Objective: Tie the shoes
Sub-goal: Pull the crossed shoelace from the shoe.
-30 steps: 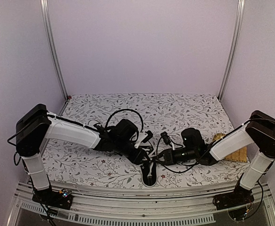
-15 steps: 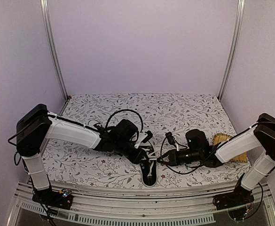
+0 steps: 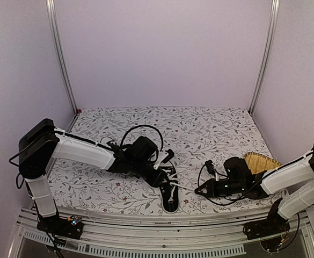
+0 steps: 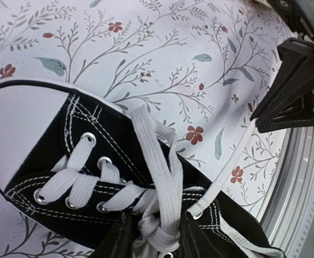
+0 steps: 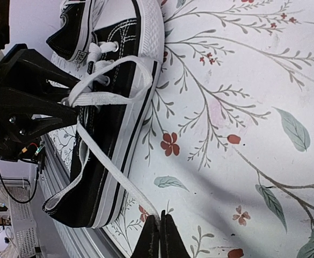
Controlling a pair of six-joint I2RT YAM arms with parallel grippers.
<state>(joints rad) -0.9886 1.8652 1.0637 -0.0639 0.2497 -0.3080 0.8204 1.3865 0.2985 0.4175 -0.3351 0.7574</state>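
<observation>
overhead view of a worktop covered with a white cloth printed with grey leaves and small red flowers [image 3: 210,129]. 2 robot arms reach in from the near edge. 1 small black canvas low-top sneaker [image 4: 111,142] sits on the cloth close to the near edge, about midway between the arm bases, its length running toward that edge. it has a white toe cap [image 4: 22,129], a white rubber sole [image 5: 150,37] and a flat white lace [image 4: 154,161] threaded through metal eyelets.

the left gripper [image 4: 159,244] is down over the sneaker's laced top. its jaws are closed on a bunched clump of the lace, 1 dark finger on each side of it.

the right gripper [image 5: 158,236] is low over the cloth, to the right of the sneaker and clear of it. its jaws are pressed fully together on the free end of the lace [image 5: 146,205]. that strand runs in a nearly straight line from the eyelets across the cloth to the jaws. a loop of lace hangs over the sneaker's side.

a flat woven straw mat [image 3: 264,161] lies at the right side of the worktop, behind the right arm, well apart from the sneaker.
</observation>
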